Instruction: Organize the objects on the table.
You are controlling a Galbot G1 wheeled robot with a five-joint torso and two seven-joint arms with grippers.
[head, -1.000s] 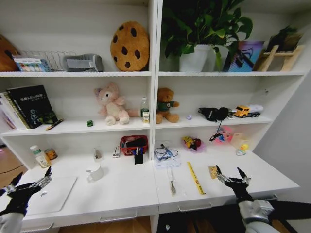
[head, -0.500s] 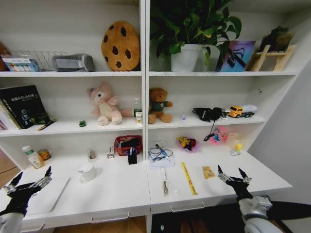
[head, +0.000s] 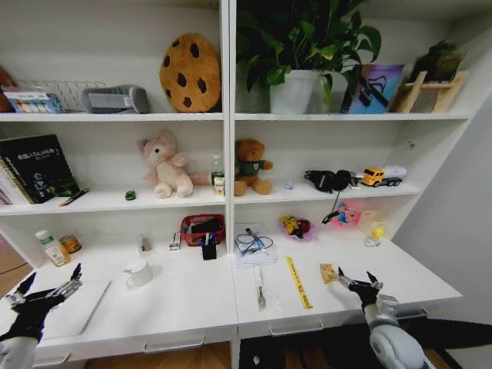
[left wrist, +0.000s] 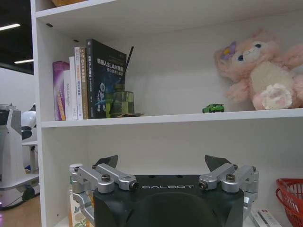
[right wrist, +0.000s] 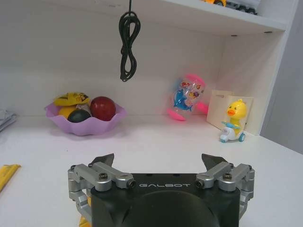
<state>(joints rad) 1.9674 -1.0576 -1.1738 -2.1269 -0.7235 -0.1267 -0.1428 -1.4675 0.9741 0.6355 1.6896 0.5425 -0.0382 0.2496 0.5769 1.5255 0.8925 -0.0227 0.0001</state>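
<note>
Presently the right gripper (head: 355, 280) hovers with its fingers spread and nothing between them, low over the front right part of the table (head: 192, 304), just beside a small yellow packet (head: 330, 272). In its wrist view the same gripper (right wrist: 160, 162) faces the back wall, where a purple shell-shaped dish (right wrist: 85, 117) holding toy fruit, a pink toy (right wrist: 185, 98), a yellow duck on a scooter (right wrist: 233, 120) and a hanging black cable (right wrist: 128, 39) are visible.

The left gripper (head: 44, 284) is likewise open and empty, held at the front left end of the table directly above the silver laptop (head: 77, 306), which lies closed and flat. In the left wrist view the left gripper (left wrist: 163, 162) points toward the lower shelf.

On that shelf the green toy car (head: 130, 195) stands near a pink plush toy (head: 164, 165), well apart from both grippers. A pen (head: 74, 197) lies on the same shelf beside a row of books (head: 34, 169).

On the table, between the two grippers, stand a white mug (head: 139, 272), a red basket (head: 204, 228) and a yellow ruler (head: 297, 281).
</note>
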